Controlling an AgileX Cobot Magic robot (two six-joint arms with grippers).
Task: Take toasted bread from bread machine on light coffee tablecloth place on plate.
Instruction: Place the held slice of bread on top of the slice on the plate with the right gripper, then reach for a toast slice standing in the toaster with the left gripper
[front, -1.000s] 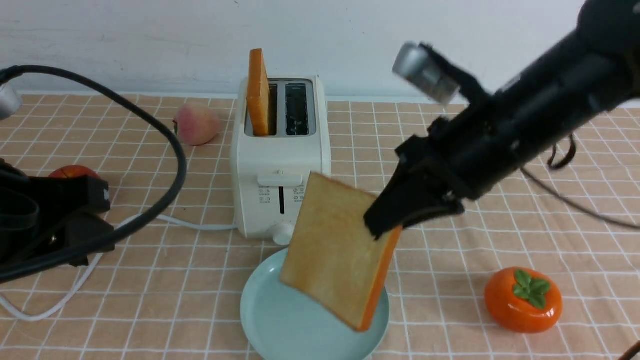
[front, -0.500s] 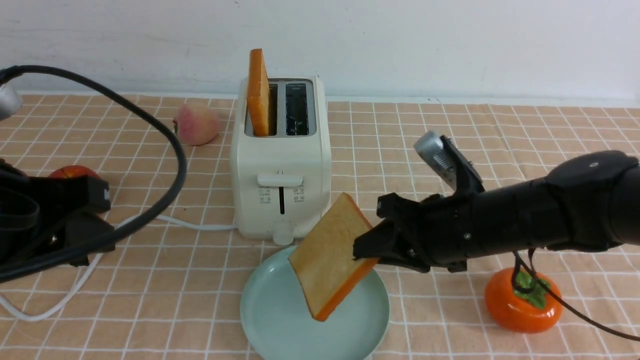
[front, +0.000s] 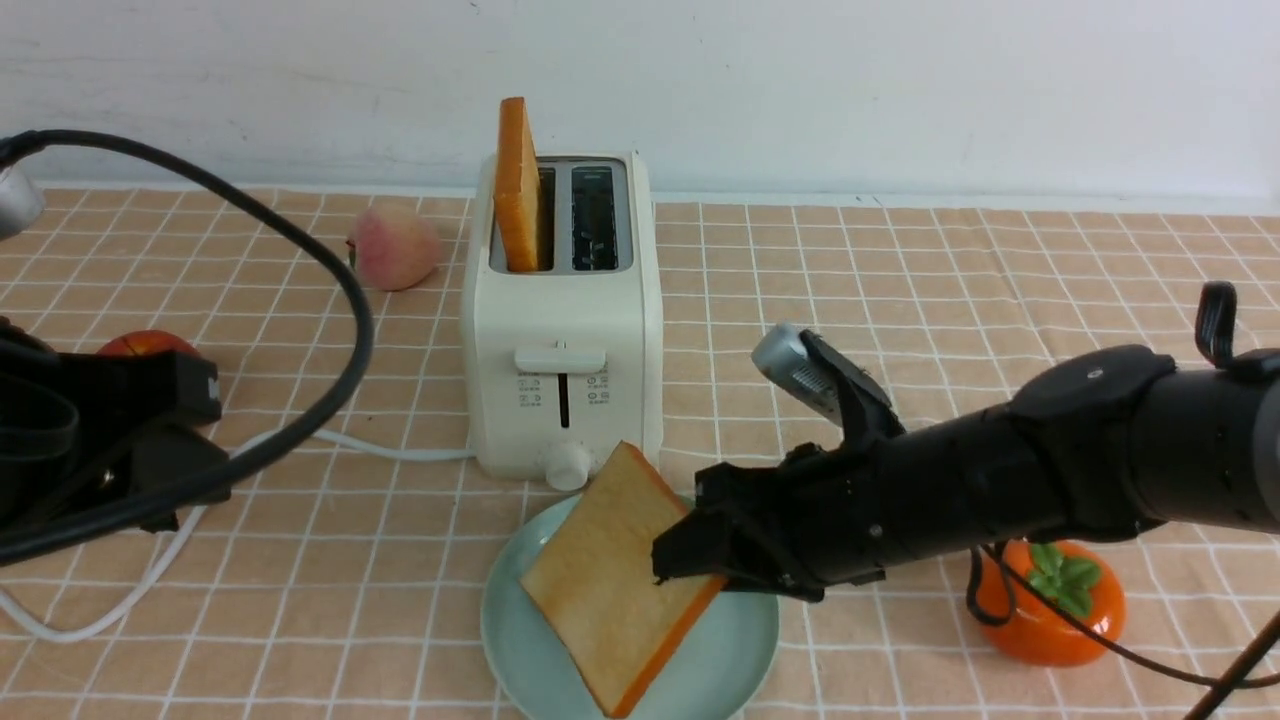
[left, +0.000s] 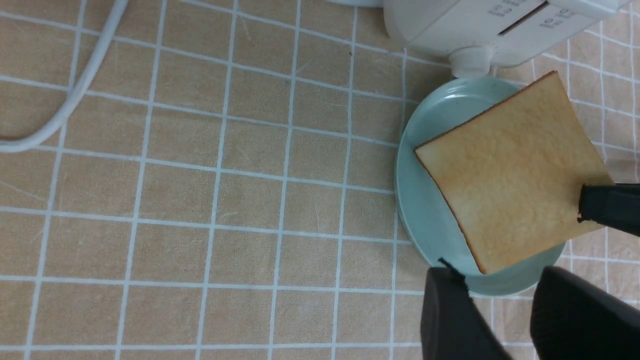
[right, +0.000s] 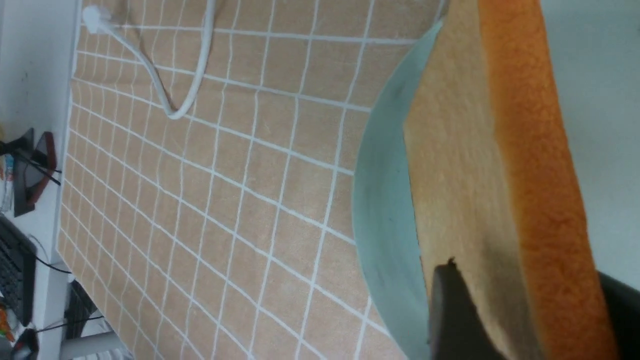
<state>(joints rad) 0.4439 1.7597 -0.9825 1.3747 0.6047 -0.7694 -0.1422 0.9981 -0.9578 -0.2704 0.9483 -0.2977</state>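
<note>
The cream-white bread machine (front: 560, 330) stands on the checked tan tablecloth (front: 900, 260). One toasted bread slice (front: 517, 185) stands upright in its left slot; the right slot is empty. My right gripper (front: 690, 560) is opening at the edge of the second slice (front: 605, 590). It holds the slice tilted low over the pale blue-green plate (front: 735, 650) in front of the toaster, lower corner at or just above the plate. The right wrist view shows this grip (right: 530, 285) on the slice (right: 465, 150). My left gripper (left: 500, 310) is open and empty at the far left.
A peach (front: 392, 248) lies left of the toaster and a red fruit (front: 145, 343) at the far left. An orange persimmon (front: 1045, 600) sits right of the plate, under my right arm. The white toaster cord (front: 380, 450) and a black cable (front: 345, 300) run across the left side.
My right arm has dropped low and moved left, bringing the slice down from mid-air to the plate. The slice has tilted flatter. The left arm has not moved.
</note>
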